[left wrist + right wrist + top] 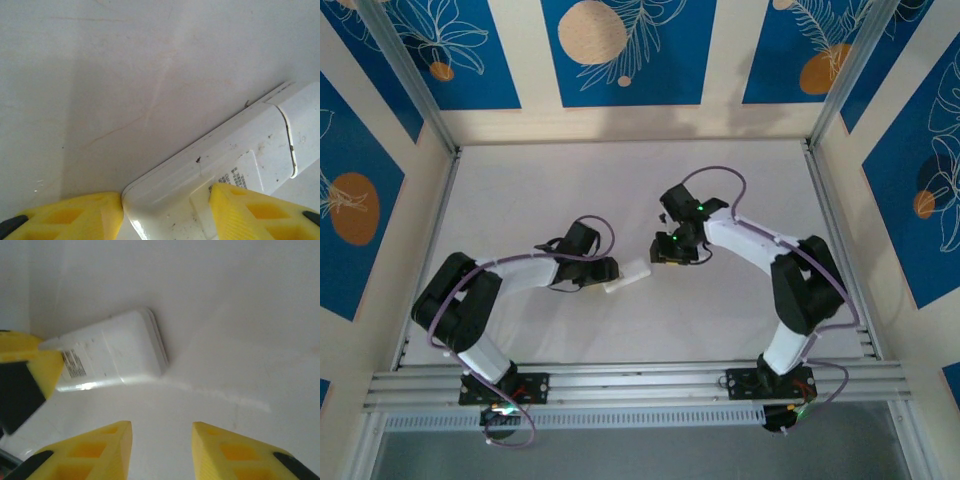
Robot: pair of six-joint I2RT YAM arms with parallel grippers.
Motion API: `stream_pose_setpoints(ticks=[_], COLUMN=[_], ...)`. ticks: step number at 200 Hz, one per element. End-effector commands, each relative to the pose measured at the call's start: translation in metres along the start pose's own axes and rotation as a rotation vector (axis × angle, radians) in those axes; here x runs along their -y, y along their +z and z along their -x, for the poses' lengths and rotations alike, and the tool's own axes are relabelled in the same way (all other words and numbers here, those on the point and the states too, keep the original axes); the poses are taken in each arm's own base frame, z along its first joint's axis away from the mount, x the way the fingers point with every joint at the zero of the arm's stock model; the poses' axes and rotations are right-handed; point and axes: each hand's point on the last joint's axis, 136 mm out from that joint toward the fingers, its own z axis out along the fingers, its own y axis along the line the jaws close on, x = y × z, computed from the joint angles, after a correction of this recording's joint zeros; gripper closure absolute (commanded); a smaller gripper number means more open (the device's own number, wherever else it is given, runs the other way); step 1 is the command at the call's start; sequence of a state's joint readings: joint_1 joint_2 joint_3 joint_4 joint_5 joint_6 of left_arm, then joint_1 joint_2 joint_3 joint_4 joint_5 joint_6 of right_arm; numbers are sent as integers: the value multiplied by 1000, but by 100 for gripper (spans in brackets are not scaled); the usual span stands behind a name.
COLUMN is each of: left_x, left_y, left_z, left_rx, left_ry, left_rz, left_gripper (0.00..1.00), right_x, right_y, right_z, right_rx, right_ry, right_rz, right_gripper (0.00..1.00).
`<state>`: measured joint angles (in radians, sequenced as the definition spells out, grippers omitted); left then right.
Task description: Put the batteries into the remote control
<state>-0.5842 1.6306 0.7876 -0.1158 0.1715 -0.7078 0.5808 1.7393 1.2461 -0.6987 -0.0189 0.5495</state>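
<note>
White remote [626,274] at bench [620,180] middle, left tool [166,197] straddling its end, grip we cannot tell, right tool [162,429] open, empty.

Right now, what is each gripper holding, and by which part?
The left gripper straddles one end of the white remote; whether it grips cannot be told. The right gripper is open, empty.

Overhead view, close wrist views sharing remote [115,352]
</note>
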Motion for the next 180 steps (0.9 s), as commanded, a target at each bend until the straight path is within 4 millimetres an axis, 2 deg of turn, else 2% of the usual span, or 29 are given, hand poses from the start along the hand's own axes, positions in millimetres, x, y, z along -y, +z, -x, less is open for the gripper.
stream_pose_setpoints(ticks=[1,47,65,102,145,180], left_x=[10,11,11,10,8,8], left_y=[11,19,20,22,22,19], left_z=[26,20,20,19,18,17], left_rx=[128,101,99,94,95,101], left_ry=[26,10,7,1,-1,-3], left_rz=[-43,-67,-68,-72,-68,-69], left_gripper=[46,50,51,51,52,52], right_x=[-16,-21,-20,-15,3,20], right_y=[13,38,44,56,80,104], right_z=[11,19,17,7,-12,-53], right_rx=[-13,-48,-64,-98,-151,-226], right_ry=[-79,-100,-96,-113,-117,-139], right_rz=[57,66,60,30,-70,-164], right_gripper=[66,69,73,74,81,83])
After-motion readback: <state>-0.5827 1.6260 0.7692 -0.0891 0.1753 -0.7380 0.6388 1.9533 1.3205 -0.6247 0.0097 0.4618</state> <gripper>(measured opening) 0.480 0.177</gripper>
